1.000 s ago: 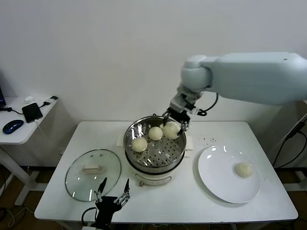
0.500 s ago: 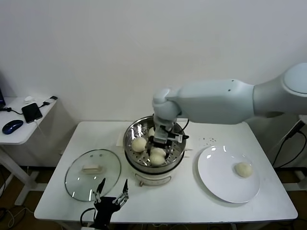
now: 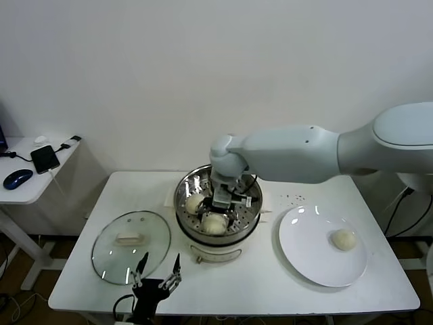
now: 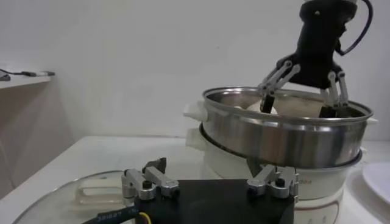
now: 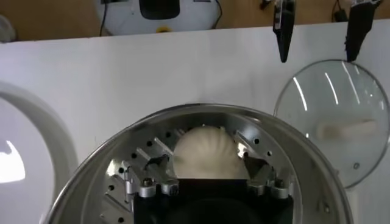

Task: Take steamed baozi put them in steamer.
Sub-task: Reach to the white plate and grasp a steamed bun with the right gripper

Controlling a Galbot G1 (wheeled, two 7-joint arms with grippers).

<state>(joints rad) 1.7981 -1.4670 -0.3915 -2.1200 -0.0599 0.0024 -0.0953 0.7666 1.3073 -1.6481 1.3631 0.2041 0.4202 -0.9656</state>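
Observation:
The steamer (image 3: 187, 191) stands mid-table, a steel pot on a white base. My right gripper (image 3: 216, 215) is down inside it, open, its fingers (image 5: 157, 162) either side of a steamed baozi (image 5: 204, 146) that rests on the perforated tray. In the head view that bun (image 3: 212, 227) lies at the front of the tray, a second baozi (image 3: 195, 202) to its left. One more baozi (image 3: 344, 239) sits on the white plate (image 3: 308, 254) at the right. My left gripper (image 3: 157, 276) waits open near the table's front edge.
A round glass lid (image 3: 108, 252) with a white handle lies flat left of the steamer, just beyond my left gripper. A side table with a phone (image 3: 45, 158) and mouse stands at the far left. The wall is close behind the steamer.
My right gripper carried a baozi from the steamer's back right rim down to the front of the tray, then opened and let it go.

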